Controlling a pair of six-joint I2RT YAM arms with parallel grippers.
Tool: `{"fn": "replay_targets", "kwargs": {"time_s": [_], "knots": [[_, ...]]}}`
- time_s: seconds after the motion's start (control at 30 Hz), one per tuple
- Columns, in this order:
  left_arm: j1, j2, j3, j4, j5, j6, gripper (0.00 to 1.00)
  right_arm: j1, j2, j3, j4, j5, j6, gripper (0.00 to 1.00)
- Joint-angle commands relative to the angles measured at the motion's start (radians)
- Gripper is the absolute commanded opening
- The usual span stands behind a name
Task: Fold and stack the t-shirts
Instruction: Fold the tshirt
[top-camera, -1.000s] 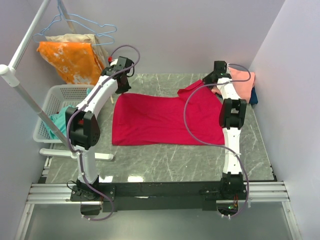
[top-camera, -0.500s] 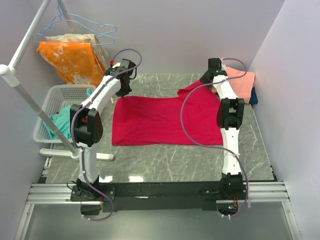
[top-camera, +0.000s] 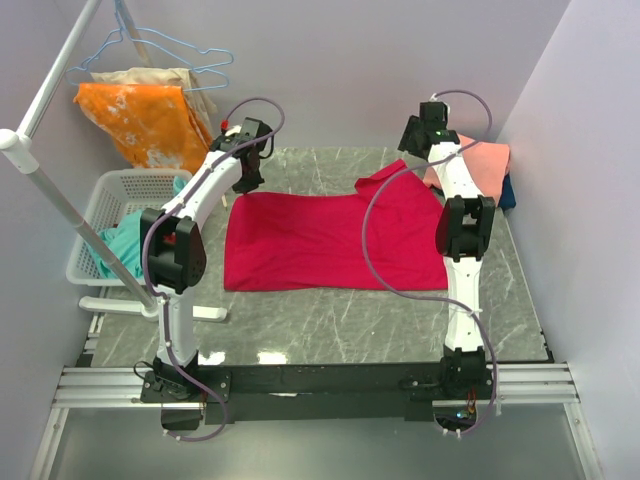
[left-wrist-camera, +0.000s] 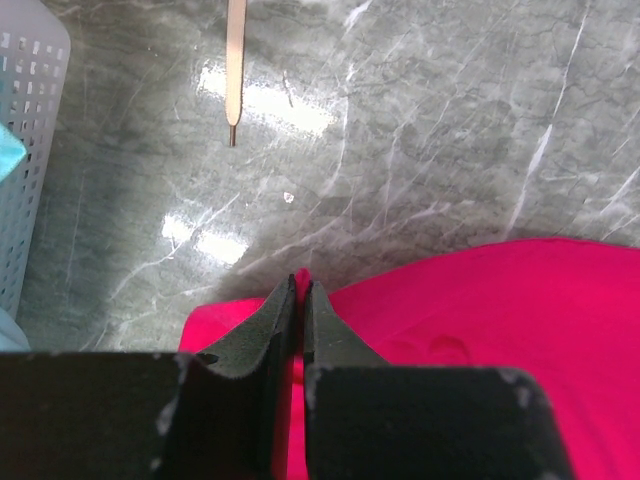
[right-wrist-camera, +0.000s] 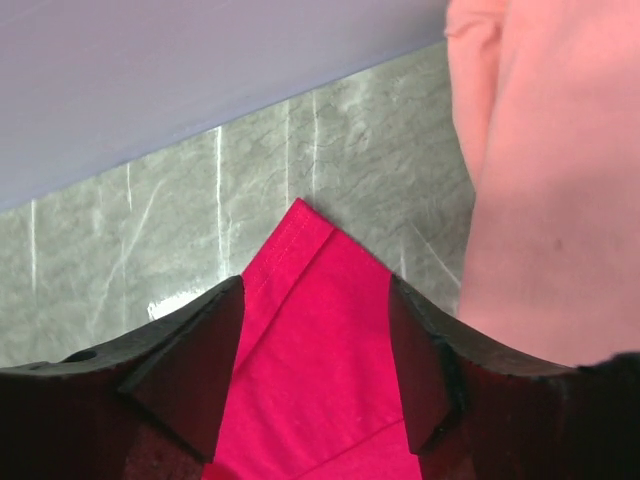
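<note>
**Red t-shirt lying flat, one claw shut, one wide**

The red t-shirt (top-camera: 330, 240) is lying spread across the middle of the grey marbled table (top-camera: 330, 320), with one sleeve pointing toward the far wall. The left claw (left-wrist-camera: 298, 300) is sitting narrow, jaws pressed together, with its tips at the shirt's far left edge. It is pinching the cloth. The right claw (right-wrist-camera: 315, 290) is hanging wide, one jaw on either side of the sleeve's tip.

A pink t-shirt (top-camera: 485, 165) is lying just beside that sleeve in the far right corner, with a dark blue t-shirt (top-camera: 508, 192) peeking out beneath it. At the left, a white basket (top-camera: 100, 215) is holding teal cloth (top-camera: 115, 245), and an orange blotched cloth (top-camera: 140, 120) is hanging on a rack. A thin wooden stick (left-wrist-camera: 235, 70) is lying on the table near the basket.
</note>
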Motion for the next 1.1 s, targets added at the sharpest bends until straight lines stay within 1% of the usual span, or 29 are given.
{"fn": "replay_targets", "kwargs": {"time_s": [0.0, 0.03, 0.13, 0.2, 0.27, 0.37, 0.47, 0.63, 0.8, 0.83, 0.9, 0.93, 1.0, 1.07], "knots": [[-0.007, -0.024, 0.045, 0.002, -0.009, 0.010, 0.01, 0.003, 0.003, 0.053, 0.028, -0.055, -0.156, 0.70], [-0.007, -0.022, 0.046, 0.001, -0.009, 0.008, 0.01, 0.003, 0.003, 0.053, 0.026, -0.061, -0.165, 0.73], [-0.007, -0.021, 0.046, 0.004, -0.003, 0.005, 0.01, 0.007, 0.007, 0.043, 0.029, -0.084, -0.214, 0.77], [-0.007, -0.013, 0.052, 0.004, 0.002, 0.002, 0.01, 0.007, 0.029, 0.082, 0.005, -0.089, -0.219, 0.82], [-0.007, -0.002, 0.068, -0.003, 0.003, -0.001, 0.01, -0.001, 0.064, 0.121, -0.044, -0.104, -0.205, 0.82], [-0.009, 0.007, 0.080, -0.009, 0.006, -0.001, 0.01, -0.007, 0.078, 0.113, -0.090, -0.142, -0.187, 0.82], [-0.013, 0.013, 0.086, -0.007, 0.011, -0.001, 0.01, -0.007, 0.070, 0.090, -0.133, -0.141, -0.191, 0.83], [-0.018, 0.024, 0.098, -0.012, 0.009, 0.001, 0.01, -0.006, -0.046, -0.023, -0.141, -0.124, -0.204, 0.84], [-0.018, 0.013, 0.078, 0.004, -0.001, 0.005, 0.01, -0.004, -0.158, -0.078, -0.236, -0.132, -0.196, 0.84], [-0.018, 0.009, 0.068, 0.008, 0.000, 0.007, 0.01, -0.006, -0.180, -0.147, -0.238, -0.135, -0.193, 0.84], [-0.018, 0.002, 0.055, 0.025, 0.003, 0.008, 0.01, -0.001, -0.238, -0.226, -0.215, -0.112, -0.185, 0.83], [-0.018, -0.001, 0.052, 0.025, 0.006, 0.008, 0.01, 0.002, -0.252, -0.300, -0.203, -0.109, -0.181, 0.83], [-0.020, -0.004, 0.046, 0.031, 0.011, 0.010, 0.01, 0.002, -0.270, -0.365, -0.178, -0.109, -0.173, 0.80], [-0.020, -0.005, 0.043, 0.033, 0.011, 0.011, 0.01, 0.005, -0.270, -0.385, -0.173, -0.109, -0.173, 0.79]]}}
